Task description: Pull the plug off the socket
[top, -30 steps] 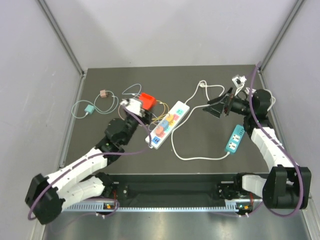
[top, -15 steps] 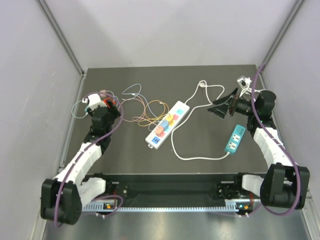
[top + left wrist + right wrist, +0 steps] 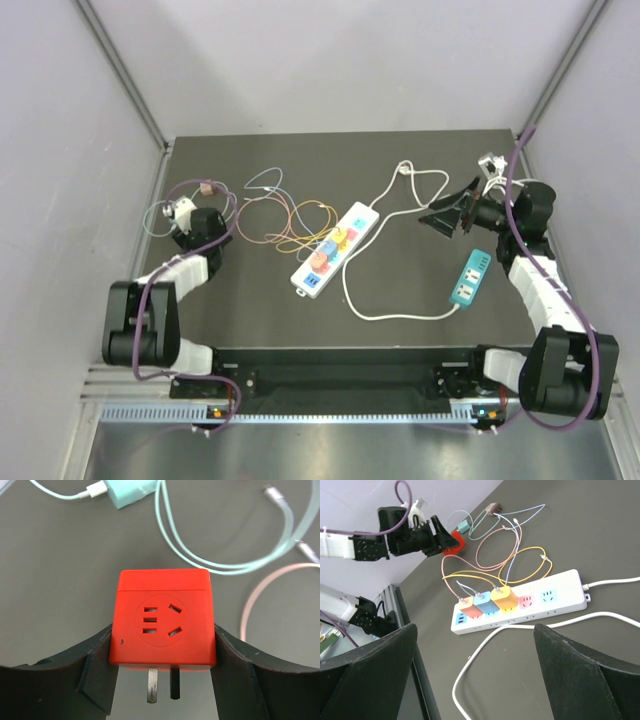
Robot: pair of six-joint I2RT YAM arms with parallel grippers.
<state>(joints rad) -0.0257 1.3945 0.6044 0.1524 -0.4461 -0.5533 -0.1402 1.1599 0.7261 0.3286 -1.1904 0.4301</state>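
Observation:
My left gripper (image 3: 162,652) is shut on a red cube plug (image 3: 162,625), clamping its two sides. The plug's bare prongs (image 3: 154,685) hang free above the dark table, clear of any socket. In the right wrist view the red plug (image 3: 456,542) sits in the upper part, left of centre, well away from the white power strip (image 3: 520,605). That white power strip (image 3: 335,250) lies mid-table with an orange plug (image 3: 470,606), a blue plug (image 3: 485,604) and a yellow plug (image 3: 505,599) still seated in it. My right gripper (image 3: 440,215) hovers open to the right of the strip, holding nothing.
A teal power strip (image 3: 470,278) lies at the right, joined by a white cable (image 3: 370,312). Thin coloured charging cables (image 3: 290,215) loop left of the white strip. A teal charger (image 3: 132,491) and a brown adapter (image 3: 207,186) lie near the left edge.
The left arm has swung the red plug from beside the white strip out to the table's far left and folded back. The right gripper has barely shifted.

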